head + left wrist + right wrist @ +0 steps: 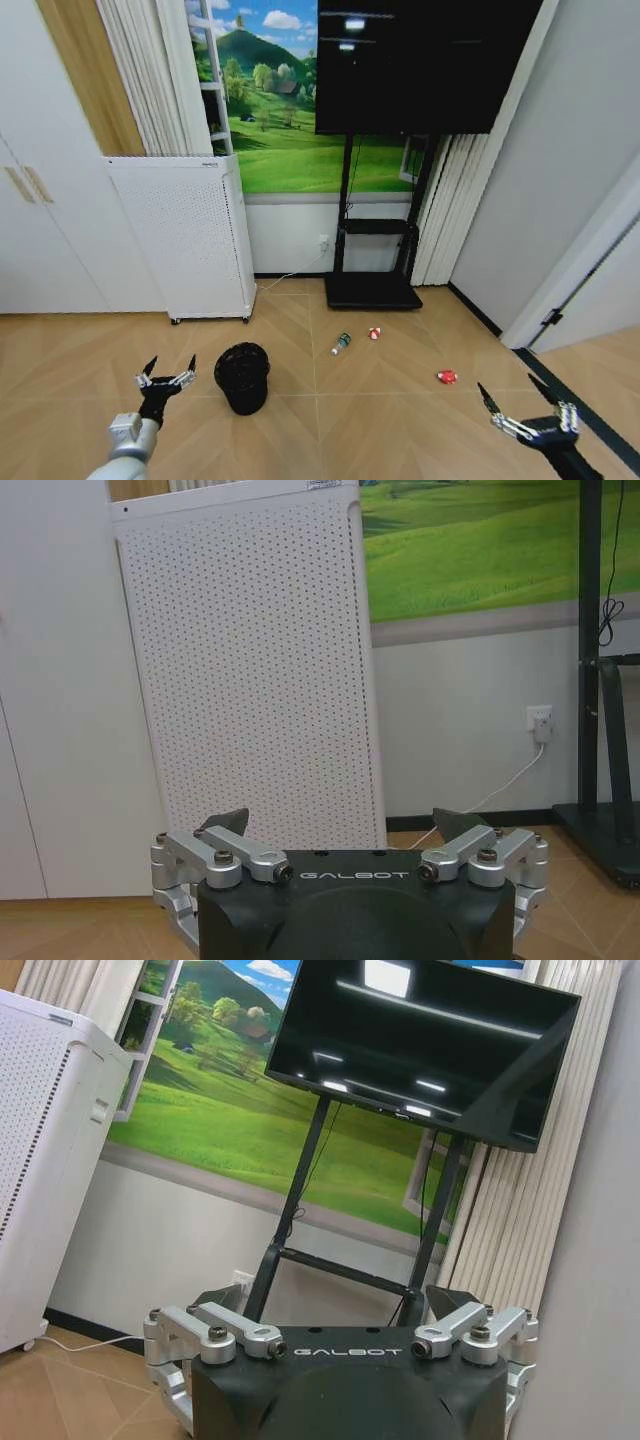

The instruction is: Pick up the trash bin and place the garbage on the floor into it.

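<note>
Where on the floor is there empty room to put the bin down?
Bare floor lies between the trash bin and the red piece, nearer than the bottle. More lies before the white appliance. It is crowded around the red-and-white piece.

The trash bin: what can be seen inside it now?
The trash bin stands upright on the floor; its inside looks dark, with no piece visible. Its bottom cannot be seen. The bottle and two red pieces lie outside it.

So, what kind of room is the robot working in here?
Most likely a living room or a showroom made to look like one. A large dark TV on a black stand stands by the wall, a tall white perforated appliance sits beside it, and the wooden floor has a herringbone pattern.
</note>
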### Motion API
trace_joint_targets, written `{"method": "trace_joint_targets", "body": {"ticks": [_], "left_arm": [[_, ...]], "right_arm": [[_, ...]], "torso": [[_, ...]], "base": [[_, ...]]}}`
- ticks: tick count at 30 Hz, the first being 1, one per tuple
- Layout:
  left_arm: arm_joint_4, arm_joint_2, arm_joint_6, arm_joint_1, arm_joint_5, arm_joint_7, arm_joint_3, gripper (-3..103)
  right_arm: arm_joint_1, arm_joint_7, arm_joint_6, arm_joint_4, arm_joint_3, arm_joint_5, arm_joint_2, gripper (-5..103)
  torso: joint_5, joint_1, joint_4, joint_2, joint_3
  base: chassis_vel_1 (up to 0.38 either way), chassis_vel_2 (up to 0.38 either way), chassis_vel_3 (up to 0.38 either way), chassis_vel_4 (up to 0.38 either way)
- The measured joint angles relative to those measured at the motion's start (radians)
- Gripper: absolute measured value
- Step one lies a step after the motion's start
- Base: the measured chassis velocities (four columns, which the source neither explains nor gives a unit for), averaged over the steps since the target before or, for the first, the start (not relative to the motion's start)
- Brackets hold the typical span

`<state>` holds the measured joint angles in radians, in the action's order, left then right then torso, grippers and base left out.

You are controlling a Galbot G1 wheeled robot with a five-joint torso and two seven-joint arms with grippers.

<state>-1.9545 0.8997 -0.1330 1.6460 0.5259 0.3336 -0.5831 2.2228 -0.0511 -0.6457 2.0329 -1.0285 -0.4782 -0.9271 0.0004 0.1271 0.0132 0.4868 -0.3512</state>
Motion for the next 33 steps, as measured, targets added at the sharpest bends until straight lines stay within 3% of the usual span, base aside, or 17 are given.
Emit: {"method": "trace_joint_targets", "body": {"ticks": [21, 33], "left_arm": [[0.003, 0.024, -0.009, 0.02, -0.022, -0.005, 0.001, 100], [0.012, 0.027, -0.009, 0.008, -0.024, -0.007, 0.013, 100]], "right_arm": [[0.001, 0.003, 0.022, -0.009, 0.006, -0.016, -0.032, 100], [-0.004, 0.004, 0.015, -0.032, -0.001, 0.031, -0.044, 100]], "torso": [[-0.0004, 0.001, 0.0, 0.0, 0.0], [-0.0004, 0.001, -0.0001, 0.0, 0.0]], "base": [[-0.031, 0.03, 0.028, -0.029], [0.0, 0.0, 0.0, 0.0]]}}
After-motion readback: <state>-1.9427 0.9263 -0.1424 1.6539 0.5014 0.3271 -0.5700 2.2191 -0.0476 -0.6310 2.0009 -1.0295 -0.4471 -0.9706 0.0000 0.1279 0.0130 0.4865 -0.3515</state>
